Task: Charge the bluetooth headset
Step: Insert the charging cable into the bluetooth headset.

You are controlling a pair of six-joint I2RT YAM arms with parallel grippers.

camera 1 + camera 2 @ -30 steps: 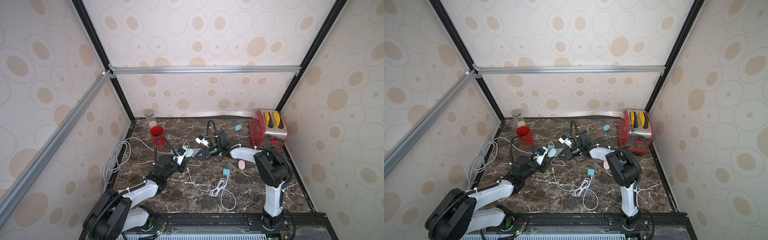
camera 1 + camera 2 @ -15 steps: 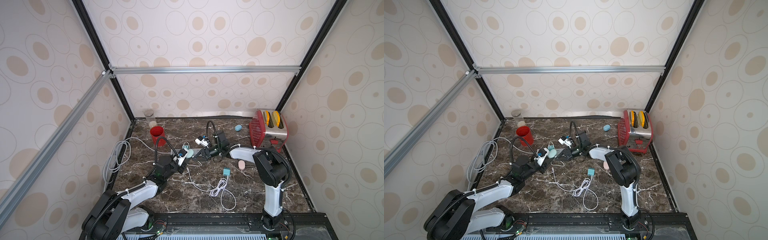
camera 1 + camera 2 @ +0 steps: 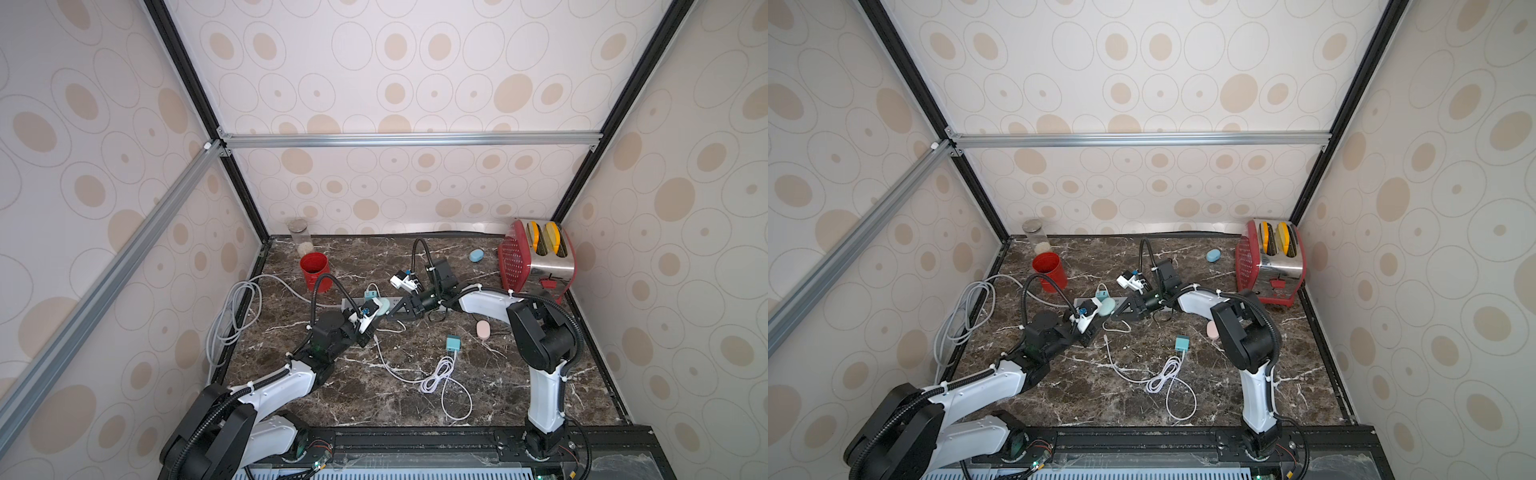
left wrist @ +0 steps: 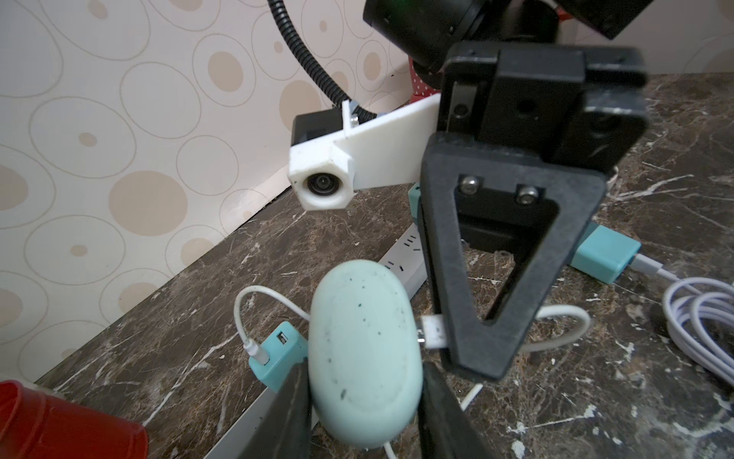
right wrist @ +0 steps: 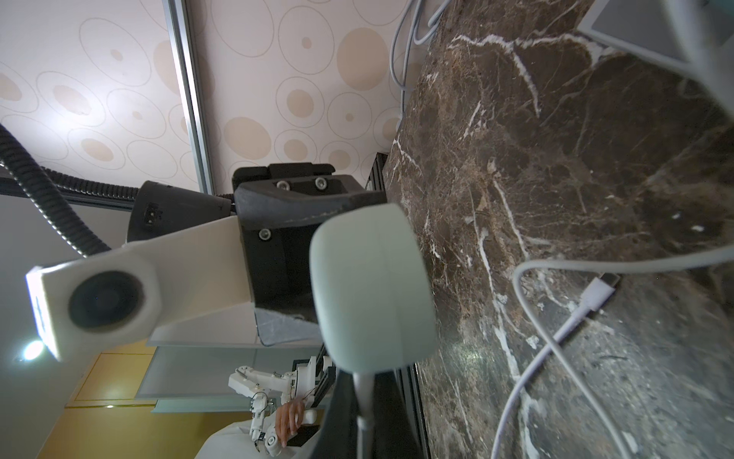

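The bluetooth headset is a mint-green oval case [image 4: 363, 349], held just above the marble with my left gripper [image 4: 365, 401] shut on its sides. In both top views the case [image 3: 384, 304] [image 3: 1108, 304] sits mid-table over the power strip. My right gripper [image 5: 363, 417] is shut on a white charging plug [image 4: 433, 332], and the plug's metal tip touches the end of the case [image 5: 369, 286]. How deep it sits I cannot tell. Its white cable [image 4: 564, 318] loops away behind the right finger [image 4: 496, 278].
A grey power strip [image 3: 353, 302] lies under the case with a teal charger [image 4: 278, 357] plugged in. A second teal charger [image 3: 453, 343] and coiled white cable [image 3: 436, 376] lie nearer the front. A pink case [image 3: 483, 329], blue case [image 3: 476, 255], red cup [image 3: 314, 270] and toaster [image 3: 536, 259] stand around.
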